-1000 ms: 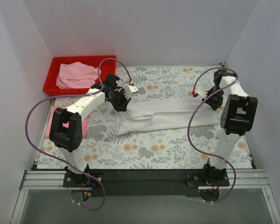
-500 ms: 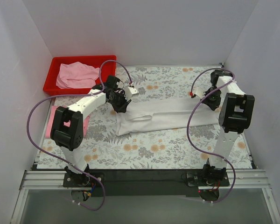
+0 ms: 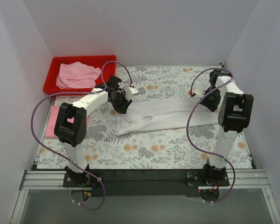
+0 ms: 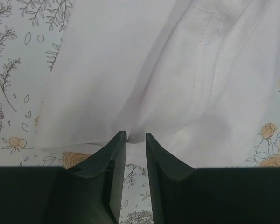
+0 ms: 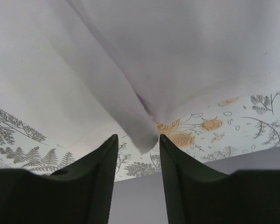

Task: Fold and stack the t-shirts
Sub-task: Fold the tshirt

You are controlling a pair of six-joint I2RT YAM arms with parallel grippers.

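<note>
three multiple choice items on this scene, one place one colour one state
1. Where does the red bin sit on the table? A) far left corner B) near right corner C) centre
2. What colour is the shirt in the bin? A) white B) blue C) pink
3. What is the right gripper doing? A) open, clear of cloth B) pinching the white t-shirt C) gripping the bin
Answers: 1 A, top view shows it far left; 2 C, pink cloth fills it; 3 A, its fingers are open and have let go of the white fold.
</note>
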